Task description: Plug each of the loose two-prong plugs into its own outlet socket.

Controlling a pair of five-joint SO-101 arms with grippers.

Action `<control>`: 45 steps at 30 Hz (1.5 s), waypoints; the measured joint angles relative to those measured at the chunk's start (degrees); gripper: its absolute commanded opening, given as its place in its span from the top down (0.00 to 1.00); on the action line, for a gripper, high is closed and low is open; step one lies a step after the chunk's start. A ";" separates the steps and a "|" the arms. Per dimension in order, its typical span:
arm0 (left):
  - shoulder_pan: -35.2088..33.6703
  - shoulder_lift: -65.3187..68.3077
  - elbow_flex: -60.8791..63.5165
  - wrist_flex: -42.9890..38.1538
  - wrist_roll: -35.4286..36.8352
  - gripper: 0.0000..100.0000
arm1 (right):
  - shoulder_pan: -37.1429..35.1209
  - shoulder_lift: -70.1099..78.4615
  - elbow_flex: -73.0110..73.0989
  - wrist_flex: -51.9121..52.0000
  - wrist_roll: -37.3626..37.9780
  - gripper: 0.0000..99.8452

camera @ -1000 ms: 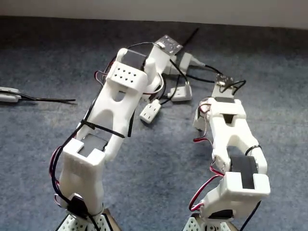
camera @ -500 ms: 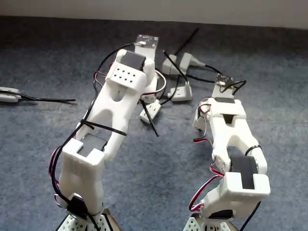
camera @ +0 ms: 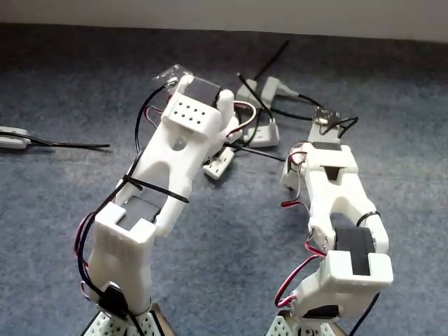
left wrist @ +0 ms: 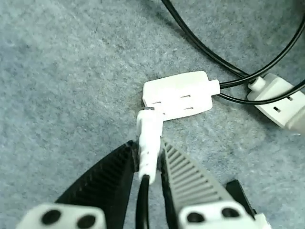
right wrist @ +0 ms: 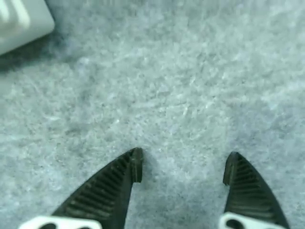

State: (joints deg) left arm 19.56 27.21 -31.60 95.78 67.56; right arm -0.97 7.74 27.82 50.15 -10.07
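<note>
Gripping a white two-prong plug (left wrist: 150, 125), the left claw (left wrist: 148, 149) holds its front end in the air above the edge of an outlet socket (left wrist: 178, 93) on the grey tabletop (left wrist: 62, 71); the right claw (right wrist: 185, 160) hangs released, jaws spread, close above that tabletop.

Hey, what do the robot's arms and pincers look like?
The left arm and right arm are blocky white plastic with black motors and loose red and black wires. The left pincer and right pincer have dark, ribbed, pointed fingers on white mounts.
</note>
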 measured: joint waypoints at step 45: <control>0.09 -0.18 13.10 -12.31 10.81 0.99 | 0.00 -0.79 2.46 -3.25 0.00 0.73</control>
State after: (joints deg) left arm 19.65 27.03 -18.51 83.47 78.37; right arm -0.97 6.95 30.29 46.90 -10.07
